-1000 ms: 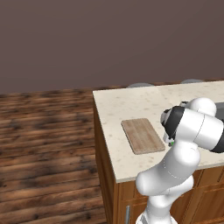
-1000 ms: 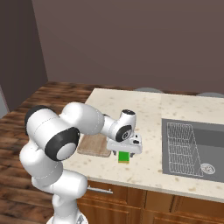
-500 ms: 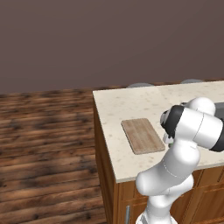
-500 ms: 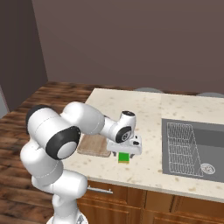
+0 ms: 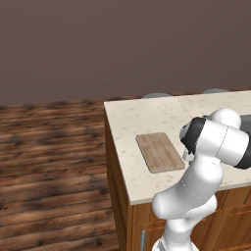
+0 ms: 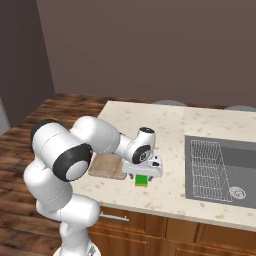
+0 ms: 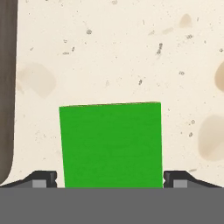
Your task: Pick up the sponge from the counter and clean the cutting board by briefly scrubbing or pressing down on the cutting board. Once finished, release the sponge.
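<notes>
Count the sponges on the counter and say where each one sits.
1. The sponge lies on the counter near its front edge, beside the cutting board, directly under the hand.

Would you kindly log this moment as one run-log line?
phase: grasp approach | sponge: on counter, between jaws | cutting board: untouched | gripper: over sponge

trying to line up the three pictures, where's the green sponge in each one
Left base view: not visible; the arm covers the spot right of the cutting board.
Right base view: the sponge sits low center under the claw, just right of the board, near the counter's front edge.
Hand view: the sponge fills bottom center, between the two fingertips.
Shared landmark: the speckled counter.
</notes>
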